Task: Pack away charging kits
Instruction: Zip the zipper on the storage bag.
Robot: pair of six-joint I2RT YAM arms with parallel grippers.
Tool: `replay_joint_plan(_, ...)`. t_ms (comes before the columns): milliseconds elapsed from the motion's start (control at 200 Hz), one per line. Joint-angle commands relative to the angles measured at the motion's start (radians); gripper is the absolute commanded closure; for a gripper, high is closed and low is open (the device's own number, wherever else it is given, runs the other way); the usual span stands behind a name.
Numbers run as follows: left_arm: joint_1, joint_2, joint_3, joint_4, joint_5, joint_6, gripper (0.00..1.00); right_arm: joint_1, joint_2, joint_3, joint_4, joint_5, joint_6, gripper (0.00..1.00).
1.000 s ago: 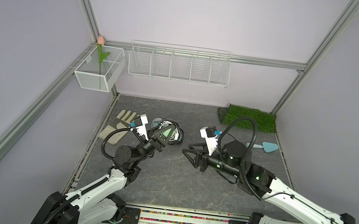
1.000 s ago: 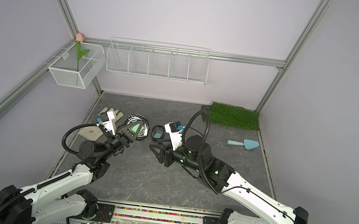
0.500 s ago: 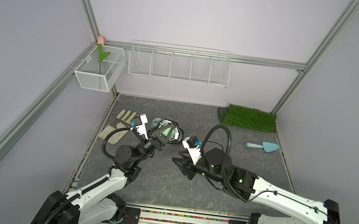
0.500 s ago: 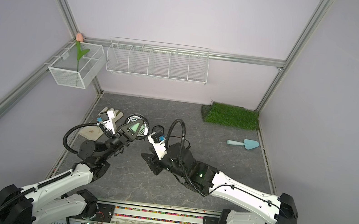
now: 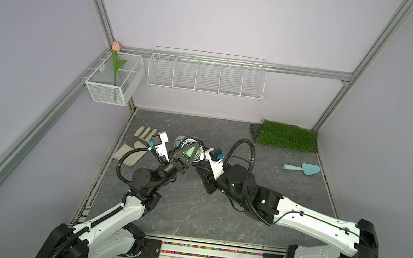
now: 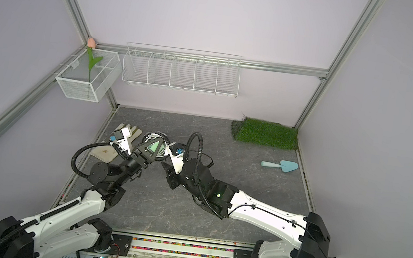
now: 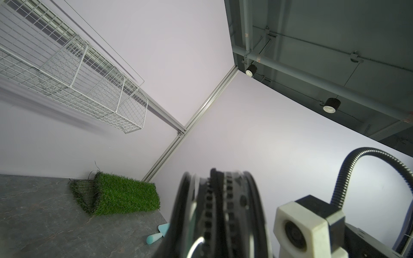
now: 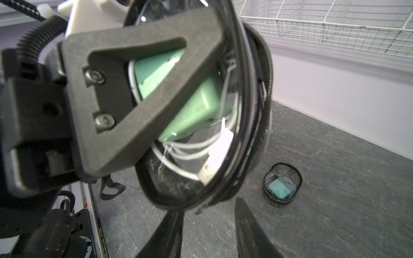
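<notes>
While the left gripper (image 5: 191, 150) clamps the tilted case (image 8: 259, 134), the right gripper (image 8: 207, 223) reaches toward it; jaws apart.

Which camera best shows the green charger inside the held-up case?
The right wrist view: the green charger is close and large inside the round case. Both top views show only a small green patch; the left wrist view sees just the case's edge.

Lilac walls (image 5: 216, 13) meet at aluminium posts (image 5: 339, 93) over a grey marbled floor (image 5: 214, 218). A wire shelf (image 5: 205, 80) hangs on the back wall, a mesh basket (image 5: 106, 91) with a tulip (image 5: 116, 46) beside it. A grass mat (image 5: 287, 139) lies in the far corner. Two lamps (image 7: 331, 105) hang from a dark ceiling (image 7: 335, 33).
</notes>
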Motion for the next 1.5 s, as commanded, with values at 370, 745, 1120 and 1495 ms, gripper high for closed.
replay_joint_plan(370,-0.003,-0.055,-0.015,-0.046,-0.064,0.001,1.00,0.003,0.036,0.058,0.038,0.069,0.000,0.93)
replay_joint_plan(745,-0.003,-0.159,-0.003,-0.190,-0.067,0.051,1.00,-0.019,-0.066,-0.037,0.008,0.187,-0.052,0.93)
replay_joint_plan(1120,-0.003,-0.114,0.108,-0.290,0.226,0.071,1.00,-0.054,-0.141,-0.019,-0.038,0.119,-0.183,0.94)
replay_joint_plan(1495,-0.005,-0.069,0.281,-0.763,0.454,0.308,1.00,-0.155,-0.220,0.000,-0.104,0.030,-0.346,0.94)
